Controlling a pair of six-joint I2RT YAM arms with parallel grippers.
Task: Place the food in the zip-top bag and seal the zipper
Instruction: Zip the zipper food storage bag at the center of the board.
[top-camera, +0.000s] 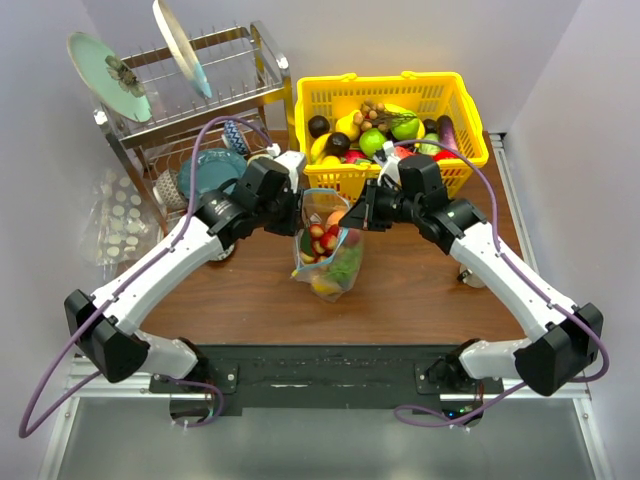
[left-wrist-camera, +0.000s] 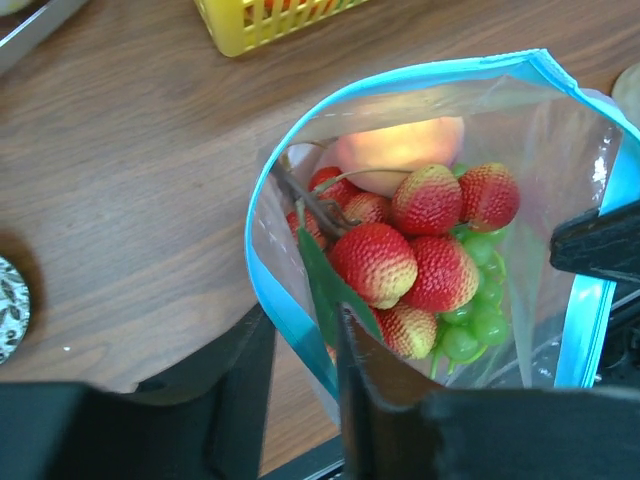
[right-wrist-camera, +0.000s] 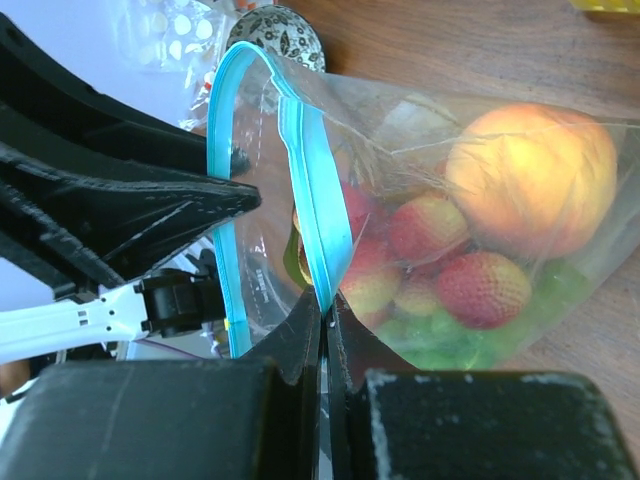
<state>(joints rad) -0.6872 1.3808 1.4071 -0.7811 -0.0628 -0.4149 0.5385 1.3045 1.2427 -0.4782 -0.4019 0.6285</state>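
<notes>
The zip-top bag stands on the wooden table between both grippers, its mouth open. Its teal-blue zipper rings the mouth. Food lies inside: red strawberries, an orange-pink peach and green grapes. My left gripper has its jaws apart, one finger inside the bag and one outside, with the near rim between them; it also shows in the top view. My right gripper is shut on the zipper at the opposite rim; it also shows in the top view.
A yellow basket holding more toy fruit stands just behind the bag. A metal dish rack with plates stands at the back left, with a patterned bowl below it. Crinkled dotted plastic lies at the left edge.
</notes>
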